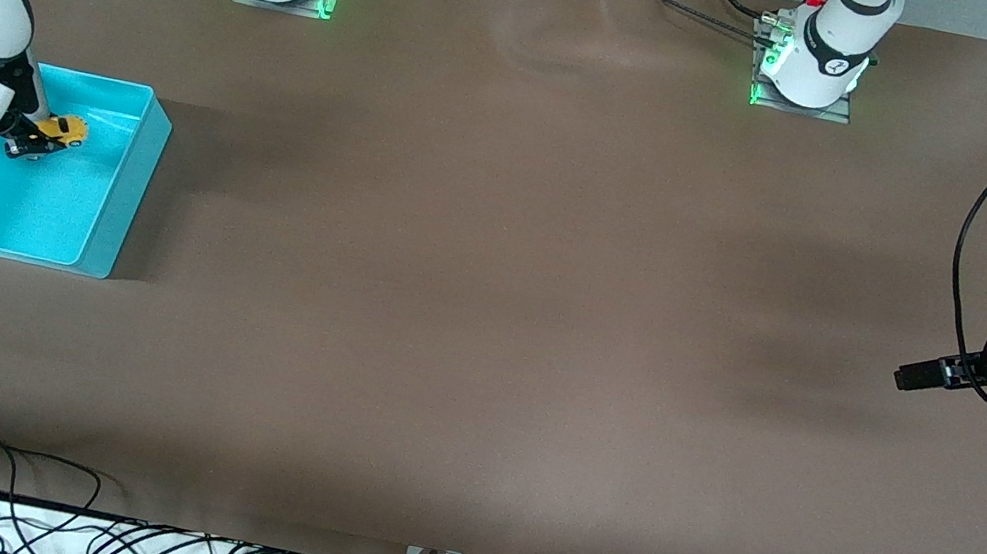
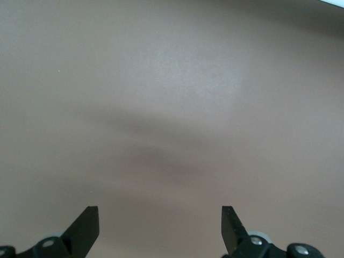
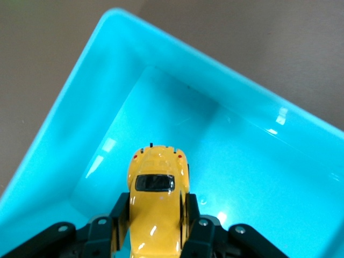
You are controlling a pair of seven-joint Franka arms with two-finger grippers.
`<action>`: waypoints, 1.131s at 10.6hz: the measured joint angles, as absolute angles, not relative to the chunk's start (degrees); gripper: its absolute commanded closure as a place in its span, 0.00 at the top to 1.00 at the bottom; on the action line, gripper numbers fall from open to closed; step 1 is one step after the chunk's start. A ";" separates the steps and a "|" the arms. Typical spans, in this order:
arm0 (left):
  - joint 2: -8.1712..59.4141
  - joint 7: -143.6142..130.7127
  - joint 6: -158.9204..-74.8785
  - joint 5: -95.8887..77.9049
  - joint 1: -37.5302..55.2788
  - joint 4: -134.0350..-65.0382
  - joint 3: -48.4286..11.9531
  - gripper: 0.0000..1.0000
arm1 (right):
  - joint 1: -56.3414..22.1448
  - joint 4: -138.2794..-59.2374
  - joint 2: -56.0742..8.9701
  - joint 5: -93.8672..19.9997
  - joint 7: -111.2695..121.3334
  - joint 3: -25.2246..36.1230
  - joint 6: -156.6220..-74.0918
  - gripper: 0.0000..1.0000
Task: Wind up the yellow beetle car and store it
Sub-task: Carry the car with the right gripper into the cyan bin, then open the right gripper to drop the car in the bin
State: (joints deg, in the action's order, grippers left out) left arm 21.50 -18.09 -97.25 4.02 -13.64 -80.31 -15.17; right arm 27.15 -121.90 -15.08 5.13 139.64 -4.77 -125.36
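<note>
open-jawed and empty, the left gripper (image 1: 904,378) waits over the bare table (image 1: 486,316) while the right gripper (image 3: 156,223), clamped on the yellow beetle car (image 3: 157,201), hangs inside the cyan bin (image 1: 125,192), storing apparently in hand, with release seemingly next.

Small yellow beetle-shaped toy car (image 3: 157,207) held above the open cyan plastic bin (image 1: 123,202).

The glossy, rounded yellow body has a dark window on its upper side and small red dots near one end. It is clamped on both flanks between the black jaws of the right gripper (image 3: 156,226), one rounded end reaching out over the bin's interior. From the front camera the car (image 1: 64,129) shows over the part of the bin nearest the robot bases, at the right arm's end of the worktop.
</note>
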 measured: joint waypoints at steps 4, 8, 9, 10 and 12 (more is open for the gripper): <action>21.69 -18.09 -97.25 4.02 -13.65 -80.33 -15.14 1.00 | 30.78 -122.16 -20.32 5.14 146.81 -5.00 -128.30 0.00; 21.75 -18.09 -97.25 4.02 -13.65 -80.33 -15.14 1.00 | 31.35 -122.19 -23.19 5.14 147.11 -5.11 -131.08 0.99; 21.76 -18.09 -97.25 4.02 -13.65 -80.33 -15.14 1.00 | 31.44 -122.19 -23.28 5.14 147.12 -5.13 -131.14 1.00; 21.79 -18.09 -97.25 4.02 -13.65 -80.33 -15.14 1.00 | 31.48 -122.19 -23.35 5.13 147.12 -5.14 -131.13 1.00; 21.99 -18.04 -97.25 4.02 -13.65 -80.33 -15.14 1.00 | 31.60 -122.07 -23.37 5.13 146.92 -5.25 -131.13 1.00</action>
